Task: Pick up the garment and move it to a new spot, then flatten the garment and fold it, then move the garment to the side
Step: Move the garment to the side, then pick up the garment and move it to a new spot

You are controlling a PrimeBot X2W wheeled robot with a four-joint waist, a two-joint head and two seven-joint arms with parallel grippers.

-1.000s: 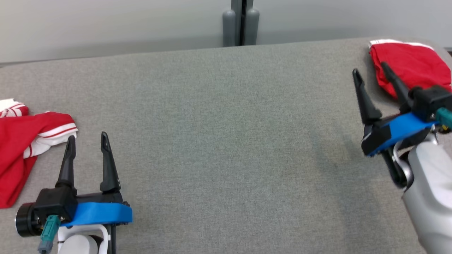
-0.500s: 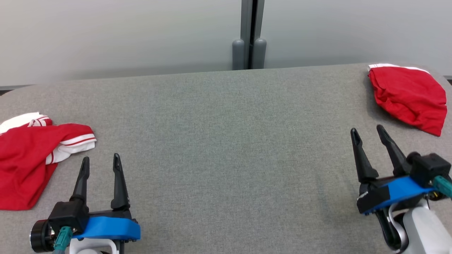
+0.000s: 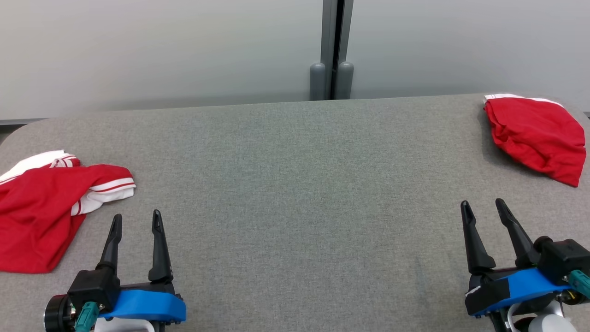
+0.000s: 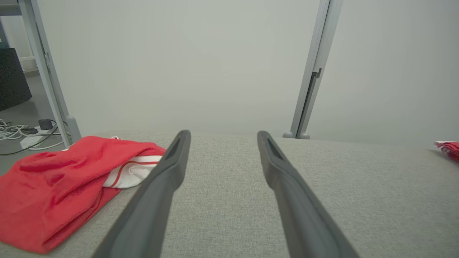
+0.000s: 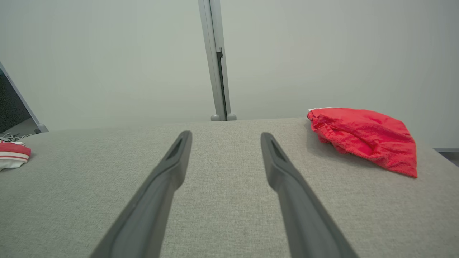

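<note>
**DESK:** What's in the frame?

**PHOTOGRAPHER:** Two grippers poised over a grey padded table (image 3: pixel 295 184). In the head view the left gripper (image 3: pixel 137 215) sits at seven o'clock and the right gripper (image 3: pixel 482 203) at five. Both have their fingers spread wide and grasp nothing.

**DESK:** And the garment?

**PHOTOGRAPHER:** A crumpled red garment (image 3: pixel 41 212) lies at nine o'clock, near the table's left end. It is near the left gripper, toward its ten o'clock, but not touching it. A compact red bundle (image 3: pixel 537 136) rests at two o'clock, apart from the right gripper. I can't say for certain which one is meant, but the rumpled one looks likelier.

**DESK:** How will it handle?

**PHOTOGRAPHER:** It looks like light, limp knit, so it should sag and drag rather than lift flat. The white striped cuff (image 3: pixel 108 189), at the garment's three o'clock, is the nearest firm edge to pinch. A hem or shoulder would spread it better.

**DESK:** Anything in the way?

**PHOTOGRAPHER:** Nothing lies between the grippers and the cloth. A grey post (image 3: pixel 333 50) stands behind the table at twelve o'clock, and cables (image 4: pixel 14 130) trail on the floor beyond the left end. A careless tug there could drag the cloth off the table.
</note>
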